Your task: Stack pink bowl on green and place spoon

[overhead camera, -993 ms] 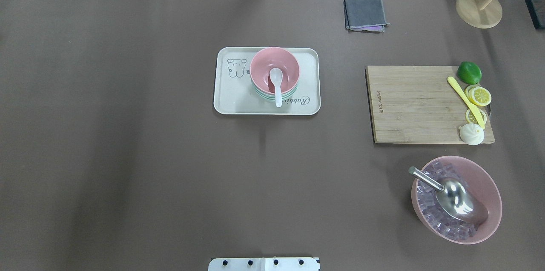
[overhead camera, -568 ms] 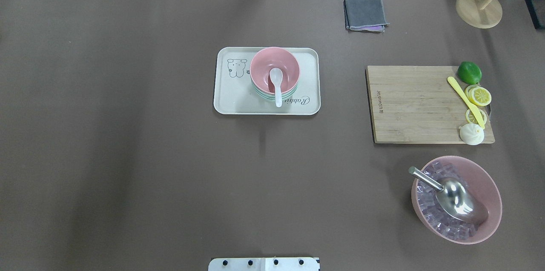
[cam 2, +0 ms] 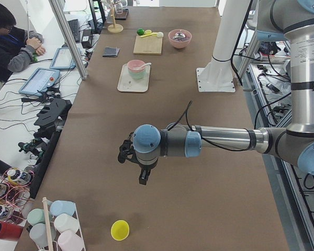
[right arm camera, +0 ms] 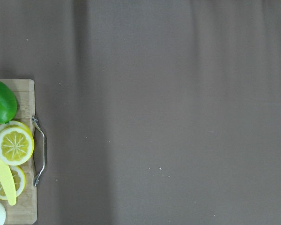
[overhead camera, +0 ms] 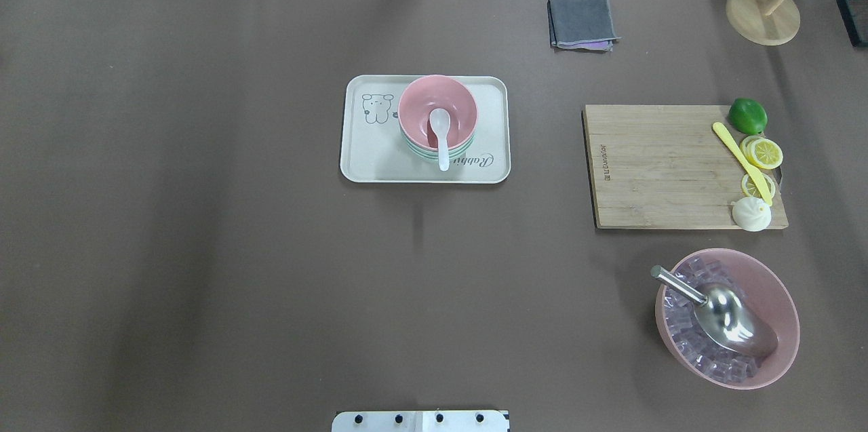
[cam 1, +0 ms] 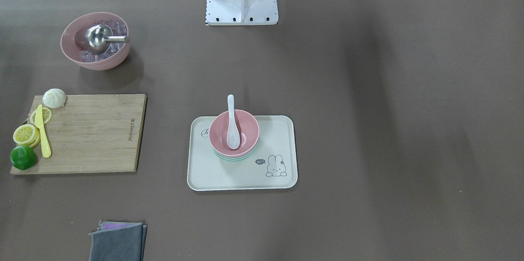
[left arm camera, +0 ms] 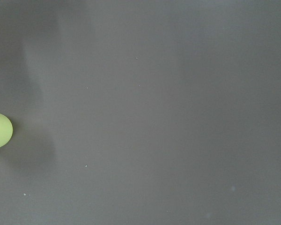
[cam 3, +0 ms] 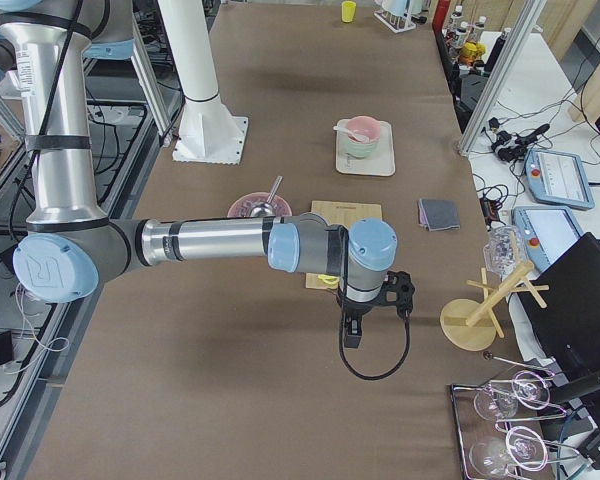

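Observation:
The pink bowl point(overhead camera: 437, 103) sits nested on the green bowl point(overhead camera: 434, 155) on the cream tray point(overhead camera: 366, 154); only the green bowl's rim shows beneath it. The white spoon point(overhead camera: 441, 137) lies in the pink bowl, its handle over the rim toward the robot. The stack point(cam 1: 245, 128) also shows in the front-facing view. Neither gripper shows in the overhead or front-facing view. The left gripper point(cam 2: 143, 177) hangs over bare table far to the robot's left. The right gripper point(cam 3: 349, 331) hangs beyond the cutting board, far to the right. I cannot tell whether either is open or shut.
A wooden cutting board point(overhead camera: 658, 167) carries a lime point(overhead camera: 748, 115), lemon slices point(overhead camera: 763, 152), a yellow knife point(overhead camera: 739, 159) and a white bun point(overhead camera: 751, 213). A large pink bowl of ice with a metal scoop point(overhead camera: 729, 320) stands near it. A grey cloth point(overhead camera: 582, 22), a wooden stand point(overhead camera: 763, 15) and a yellow cup point(cam 2: 120, 229) are there too.

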